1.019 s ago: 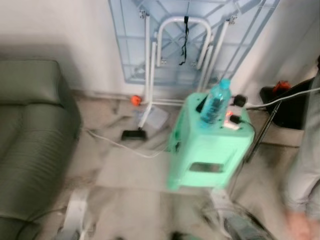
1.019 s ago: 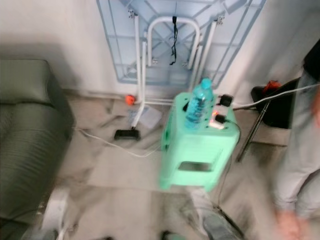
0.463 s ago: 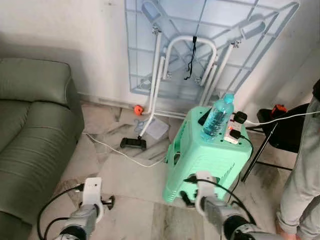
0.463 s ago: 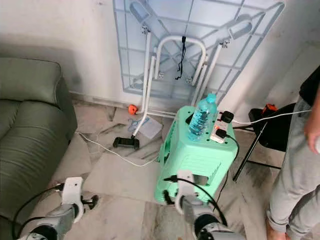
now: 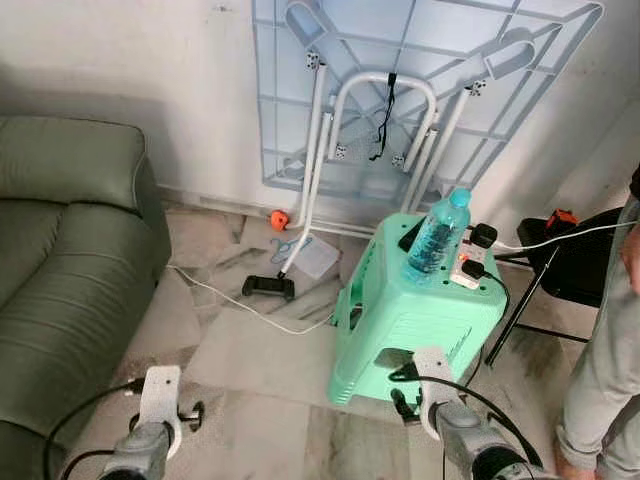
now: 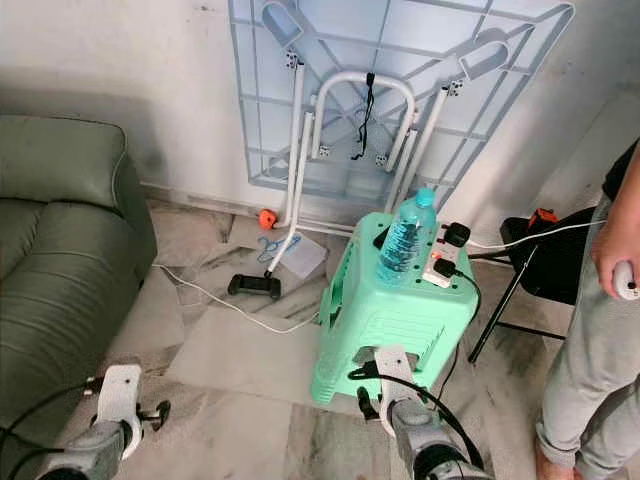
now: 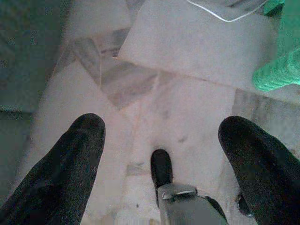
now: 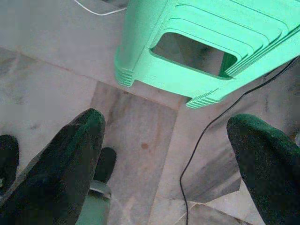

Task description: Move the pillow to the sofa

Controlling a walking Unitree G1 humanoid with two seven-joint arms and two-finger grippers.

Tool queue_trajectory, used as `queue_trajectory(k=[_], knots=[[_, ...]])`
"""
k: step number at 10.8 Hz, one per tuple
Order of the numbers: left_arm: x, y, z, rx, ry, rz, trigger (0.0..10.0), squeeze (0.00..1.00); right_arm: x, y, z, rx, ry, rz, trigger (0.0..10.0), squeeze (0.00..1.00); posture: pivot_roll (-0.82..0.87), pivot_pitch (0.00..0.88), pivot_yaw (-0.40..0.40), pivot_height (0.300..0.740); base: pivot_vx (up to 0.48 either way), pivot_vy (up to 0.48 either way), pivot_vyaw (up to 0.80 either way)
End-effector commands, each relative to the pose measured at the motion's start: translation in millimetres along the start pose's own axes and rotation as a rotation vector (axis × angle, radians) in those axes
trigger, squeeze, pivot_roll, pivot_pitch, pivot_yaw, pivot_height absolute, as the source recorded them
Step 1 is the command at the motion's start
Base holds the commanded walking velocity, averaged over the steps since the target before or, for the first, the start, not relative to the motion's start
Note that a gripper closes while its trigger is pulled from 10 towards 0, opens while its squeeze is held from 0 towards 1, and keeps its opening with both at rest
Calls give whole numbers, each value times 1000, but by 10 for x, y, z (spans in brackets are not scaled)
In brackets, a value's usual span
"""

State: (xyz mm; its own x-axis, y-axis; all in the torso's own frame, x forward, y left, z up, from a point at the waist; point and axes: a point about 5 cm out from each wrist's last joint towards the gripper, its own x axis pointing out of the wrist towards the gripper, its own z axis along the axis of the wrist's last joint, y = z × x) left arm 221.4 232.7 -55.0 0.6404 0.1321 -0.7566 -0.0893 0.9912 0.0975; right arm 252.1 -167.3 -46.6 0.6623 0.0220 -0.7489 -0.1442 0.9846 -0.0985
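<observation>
**No pillow yet, robot's just facing a stool and a wall**

So the pillow isn't anywhere I can spot. The green sofa [image 5: 70,270] sits on the robot's left, nothing lying on the cushions in view. My read: this is the search step, and the next move calls for turning or walking until the pillow turns up, before any reaching.

Both arms hang low and carry nothing. Left gripper [image 7: 161,140] has its fingers spread wide over bare marble floor [image 7: 187,75]; right gripper [image 8: 164,140] is spread wide too, close to the foot of the mint green plastic stool [image 5: 420,310].

The head views add what the wrists miss: a water bottle [image 5: 437,232] and power strip [image 5: 468,270] on top of the stool, a folded table [image 5: 420,90] leaning on the wall, and a person [image 6: 590,350] standing on the right. The right wrist view gives the black cable [image 8: 206,140] trailing across the floor
</observation>
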Motion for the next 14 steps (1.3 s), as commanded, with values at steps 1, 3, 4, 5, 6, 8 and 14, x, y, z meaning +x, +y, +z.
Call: queue_trajectory(k=[1, 3, 4, 5, 6, 8, 14], knots=[[-7, -7, -47, 25, 10, -1, 10000, 0, -3, -17, -17, -2, 9, 2, 10000, 0, 28, 7, -106, 740, 0, 0, 0], [-4, -43, -51, 49, 15, -8, 10000, 0, -4, 33, -42, -11, 20, 53, 10000, 0, 31, 12, -105, 740, 0, 0, 0], [-2, -55, -49, 64, 16, -11, 10000, 0, -4, 22, -38, -4, 19, 49, 10000, 0, 28, 13, -105, 740, 0, 0, 0], [-2, -54, -48, 62, 16, -11, 10000, 0, -3, 4, -23, -9, 17, 44, 10000, 0, 24, 16, -104, 740, 0, 0, 0], [-2, -52, -52, 63, 18, -10, 10000, 0, -4, -9, -16, -19, 13, 43, 10000, 0, 20, 15, -101, 740, 0, 0, 0], [-3, -52, -55, 78, 22, -12, 10000, 0, -7, -35, -20, -59, 13, 39, 10000, 0, 18, 13, -98, 740, 0, 0, 400], [-4, -47, -59, 130, 23, -8, 10000, 0, -11, -60, -34, -91, 16, 35, 10000, 0, 16, 4, -93, 740, 0, 0, 800]])
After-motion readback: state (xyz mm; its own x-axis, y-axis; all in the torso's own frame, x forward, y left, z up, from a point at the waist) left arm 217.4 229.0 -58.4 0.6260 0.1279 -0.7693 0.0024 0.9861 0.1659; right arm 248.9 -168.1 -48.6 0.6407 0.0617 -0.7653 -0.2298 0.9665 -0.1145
